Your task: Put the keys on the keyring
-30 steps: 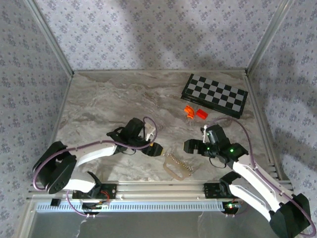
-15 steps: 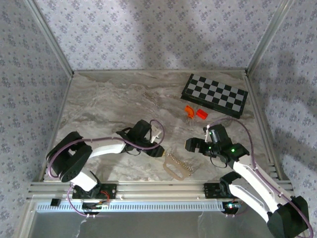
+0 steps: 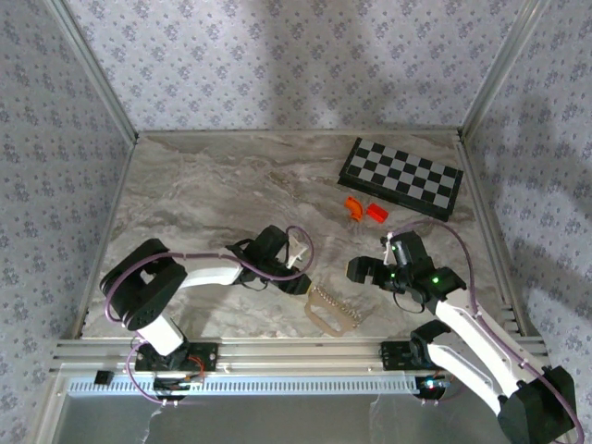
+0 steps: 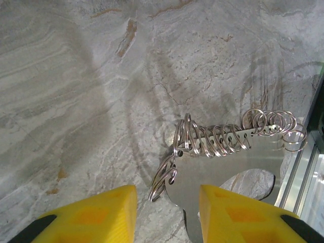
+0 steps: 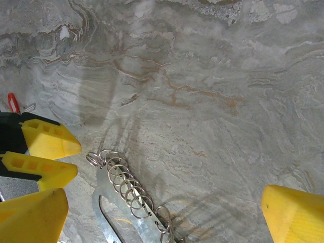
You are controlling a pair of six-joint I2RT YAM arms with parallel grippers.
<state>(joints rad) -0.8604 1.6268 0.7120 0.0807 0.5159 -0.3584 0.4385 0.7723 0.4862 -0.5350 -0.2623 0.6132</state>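
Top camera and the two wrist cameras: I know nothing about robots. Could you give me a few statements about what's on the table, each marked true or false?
1. The chessboard lies at the far right of the table. True.
2. The right gripper is clamped shut. False: its fingers stand wide apart.
3. The row of keyrings is threaded on a flat metal plate. True.
4. The orange blocks sit on the chessboard. False: they lie on the table, just in front of it.
5. The left gripper is beside the chessboard. False: it is at the plate's end, and a corner of the plate shows between its fingers.
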